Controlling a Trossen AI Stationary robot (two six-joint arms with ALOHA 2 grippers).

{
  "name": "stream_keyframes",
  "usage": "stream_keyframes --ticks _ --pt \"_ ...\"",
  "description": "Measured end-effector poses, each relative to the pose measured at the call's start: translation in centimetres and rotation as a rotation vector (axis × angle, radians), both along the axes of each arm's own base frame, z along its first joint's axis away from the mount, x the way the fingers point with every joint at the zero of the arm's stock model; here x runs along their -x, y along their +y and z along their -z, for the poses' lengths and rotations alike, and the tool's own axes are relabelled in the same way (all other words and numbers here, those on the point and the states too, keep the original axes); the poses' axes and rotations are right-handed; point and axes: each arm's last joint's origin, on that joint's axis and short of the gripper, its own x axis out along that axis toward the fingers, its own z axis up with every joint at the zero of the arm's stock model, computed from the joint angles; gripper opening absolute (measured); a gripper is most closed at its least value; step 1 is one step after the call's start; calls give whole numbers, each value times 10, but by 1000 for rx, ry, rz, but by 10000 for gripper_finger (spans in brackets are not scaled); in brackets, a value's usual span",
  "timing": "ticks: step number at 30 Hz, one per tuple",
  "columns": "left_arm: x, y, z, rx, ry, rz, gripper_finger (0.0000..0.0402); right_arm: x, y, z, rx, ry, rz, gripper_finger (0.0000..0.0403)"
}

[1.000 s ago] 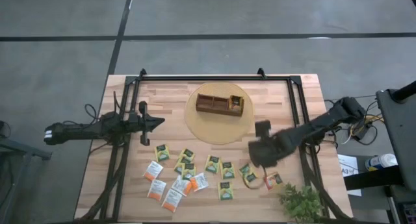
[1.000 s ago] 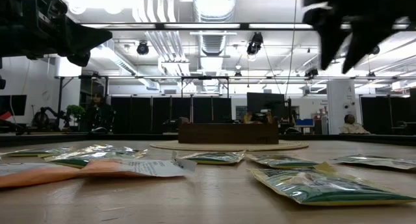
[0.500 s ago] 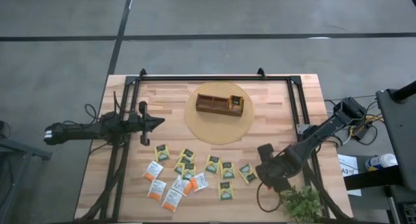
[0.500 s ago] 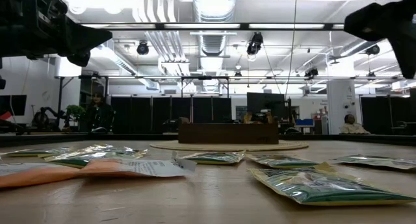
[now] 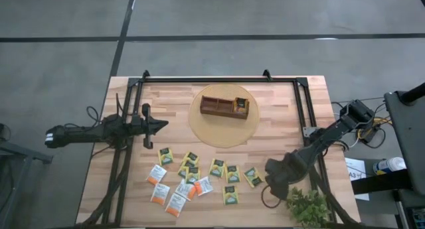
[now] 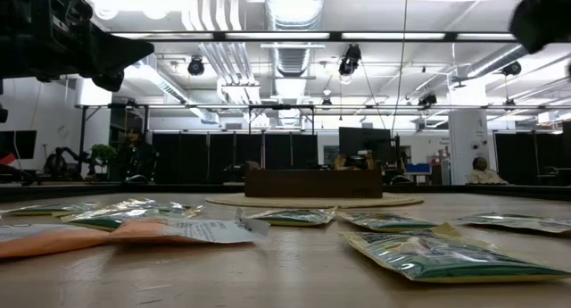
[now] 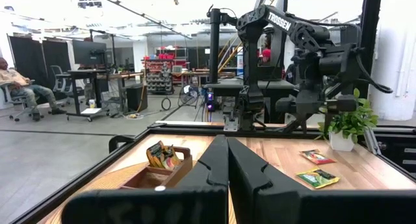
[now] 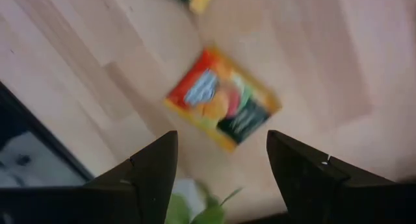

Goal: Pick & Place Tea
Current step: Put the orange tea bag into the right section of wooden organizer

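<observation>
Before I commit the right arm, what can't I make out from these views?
- Orange-red packet under the open right gripper: print blurred in the right wrist view; hidden beneath that gripper in the high view.
- Wooden tray: contents too small in the high view; its wall hides them in the low view.
- Left gripper: shut, parked left of the packets.

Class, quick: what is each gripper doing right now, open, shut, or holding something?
Left gripper: shut, holding nothing, waiting at the table's left edge.
Right gripper: open, empty, above an orange-red tea packet near the plant.
</observation>
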Motion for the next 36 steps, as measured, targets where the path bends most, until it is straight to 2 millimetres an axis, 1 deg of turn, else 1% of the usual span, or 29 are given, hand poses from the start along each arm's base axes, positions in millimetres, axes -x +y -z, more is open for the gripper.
stream_keyframes --ticks 5,8,14,17,24,29,36 --pt "0 0 0 0 0 0 0 9 8 2 14 60 202 233" --pt "0 0 0 0 0 0 0 13 10 5 32 80 285 233" --pt "0 0 0 0 0 1 0 18 6 16 75 116 428 233" --pt "0 0 0 0 0 0 0 18 7 20 68 121 489 233" --pt "0 0 0 0 0 0 0 22 7 30 76 112 588 233" --pt "0 0 0 0 0 0 0 27 2 42 96 116 585 233" --pt "0 0 0 0 0 0 0 30 -1 54 105 77 594 230"
